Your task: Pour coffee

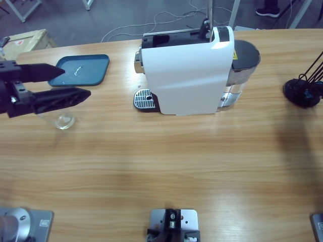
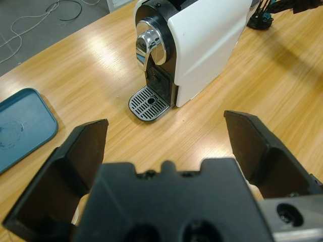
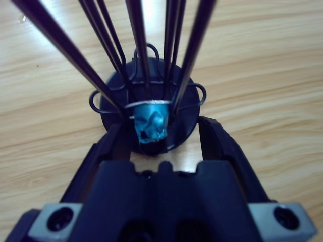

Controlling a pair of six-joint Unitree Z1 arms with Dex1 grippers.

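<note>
Blue capsule [image 3: 150, 122] between right fingers [image 3: 222, 146] in wrist view only, left fingers [image 2: 88, 146] wide.

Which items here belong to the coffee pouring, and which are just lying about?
Belong to the job:
- coffee machine
- drip grate
- clear glass, under the left tool
- blue capsule in the black wire rack, at the right tool

Lying about:
- teal tray
- cables on the floor

Bright even overhead light, soft glare on the wooden table [image 1: 151, 166], diffuse shadows, near tool parts blurred.
</note>
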